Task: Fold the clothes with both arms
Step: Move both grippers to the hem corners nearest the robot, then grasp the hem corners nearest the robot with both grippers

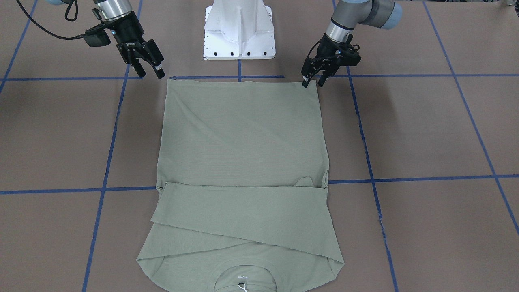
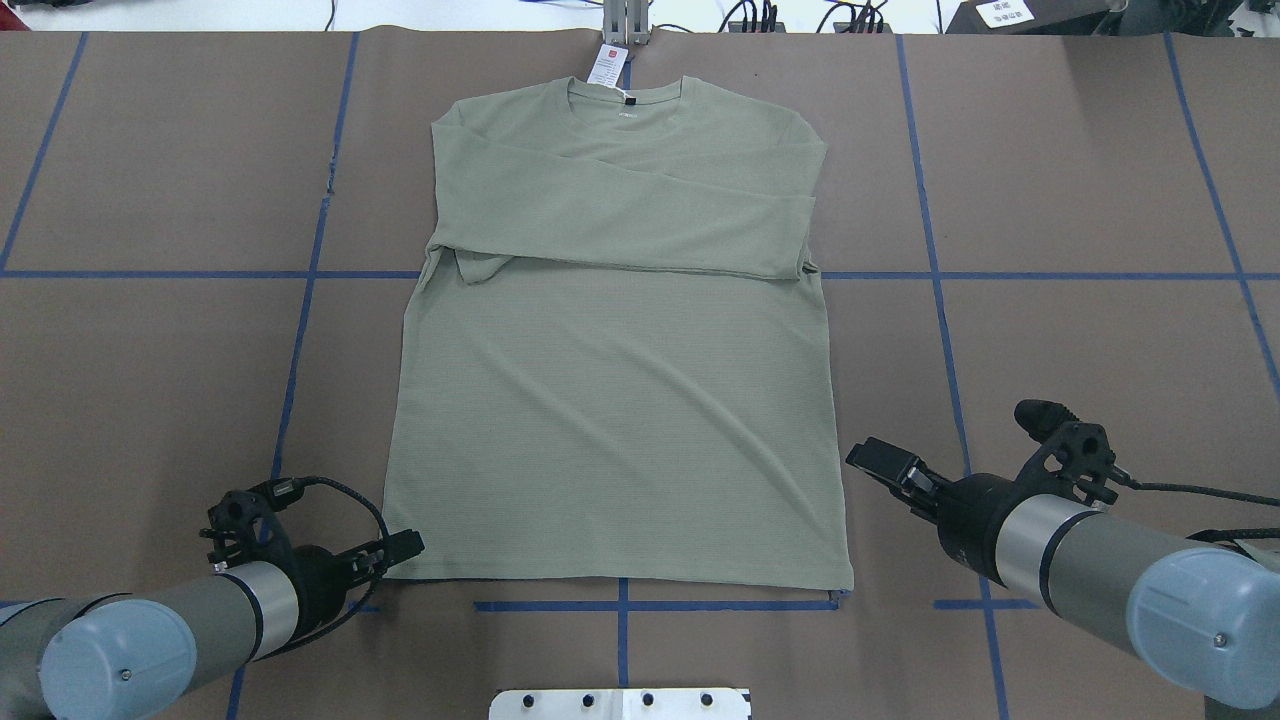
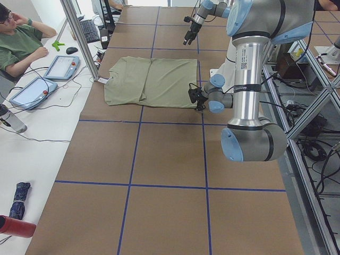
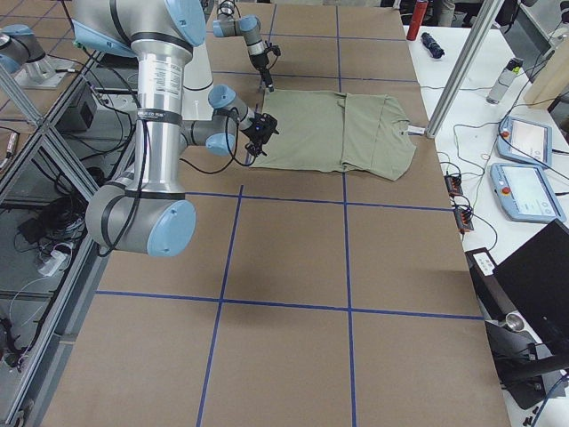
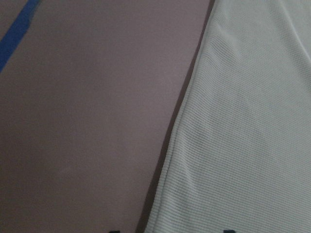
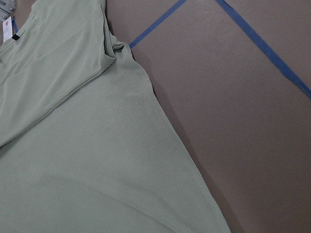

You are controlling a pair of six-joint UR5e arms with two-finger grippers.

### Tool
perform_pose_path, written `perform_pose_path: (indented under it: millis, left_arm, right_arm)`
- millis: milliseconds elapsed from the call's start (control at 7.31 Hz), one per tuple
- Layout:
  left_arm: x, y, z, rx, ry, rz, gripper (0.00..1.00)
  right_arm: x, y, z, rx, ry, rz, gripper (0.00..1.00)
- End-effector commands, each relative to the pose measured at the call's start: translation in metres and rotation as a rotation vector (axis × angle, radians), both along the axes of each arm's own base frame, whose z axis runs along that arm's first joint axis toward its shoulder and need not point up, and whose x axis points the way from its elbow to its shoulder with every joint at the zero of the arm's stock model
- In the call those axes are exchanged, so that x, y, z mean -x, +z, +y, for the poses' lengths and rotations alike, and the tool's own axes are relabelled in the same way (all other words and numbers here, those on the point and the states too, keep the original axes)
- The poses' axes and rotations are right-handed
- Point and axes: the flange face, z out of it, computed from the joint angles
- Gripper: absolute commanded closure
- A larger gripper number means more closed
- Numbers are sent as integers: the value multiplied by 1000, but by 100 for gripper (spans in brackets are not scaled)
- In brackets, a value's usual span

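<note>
Shirt (image 2: 615, 400) flat on table (image 2: 1050, 200), collar at 12 o'clock, sleeves folded across chest. Left gripper (image 1: 313, 82), jaws apart, at hem's 7 o'clock corner. Right gripper (image 1: 151, 74), jaws apart, near 5 o'clock corner, off the cloth.

Shirt (image 2: 615, 400): flat, sleeves folded across chest.
Hang tag (image 2: 607, 65): at shirt's collar.
Left gripper (image 2: 405, 545): at shirt's near left hem corner.
Right gripper (image 2: 880, 460): just beside shirt's right edge, near hem.
</note>
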Motion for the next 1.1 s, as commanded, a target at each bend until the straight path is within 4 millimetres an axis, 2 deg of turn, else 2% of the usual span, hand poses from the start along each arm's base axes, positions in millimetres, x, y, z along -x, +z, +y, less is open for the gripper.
perform_pose_path:
  millis: [0,137,274,411,548,821,958]
  left_arm:
    - [-5,-5,1,-1,2,9,37]
    - [-4,-5,0,1,1,11,64]
    - [-4,-5,1,-2,4,9,95]
    - [-5,-4,4,-3,9,7,100]
    - [-5,-7,6,-3,10,14,100]
    - [7,-34,6,-9,9,67,100]
    - [14,-50,7,-10,14,101,100]
  right_arm:
    - [1,0,1,0,-1,2,2]
    - [0,0,1,0,-1,0,2]
    - [2,1,2,0,-3,1,2]
    - [5,3,5,-7,2,9,2]
    - [15,9,10,-13,2,23,3]
    - [29,19,27,28,-12,65,13]
    - [39,23,43,34,-7,113,13]
